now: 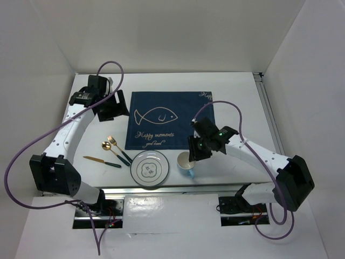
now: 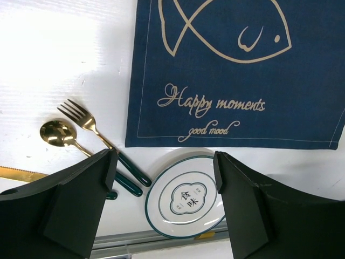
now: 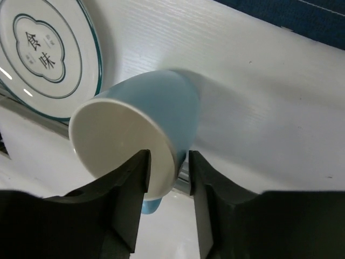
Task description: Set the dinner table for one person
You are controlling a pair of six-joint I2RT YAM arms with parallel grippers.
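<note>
A light blue cup (image 1: 186, 163), white inside, is at the near edge of the white dinner table (image 1: 242, 102), right of a white plate (image 1: 149, 169) with a green rim. My right gripper (image 1: 193, 155) straddles the cup's rim, one finger inside and one outside; in the right wrist view the gripper (image 3: 168, 162) is closing on the cup (image 3: 156, 102). My left gripper (image 1: 114, 108) is open and empty, held high at the back left; its wrist view (image 2: 164, 162) looks down on the plate (image 2: 186, 197).
A navy placemat (image 1: 167, 118) with a fish drawing lies mid-table. A gold fork (image 1: 118, 149), spoon (image 1: 111, 152) and knife (image 1: 101, 161) with dark green handles lie left of the plate. A metal rail (image 1: 178, 187) runs along the near edge.
</note>
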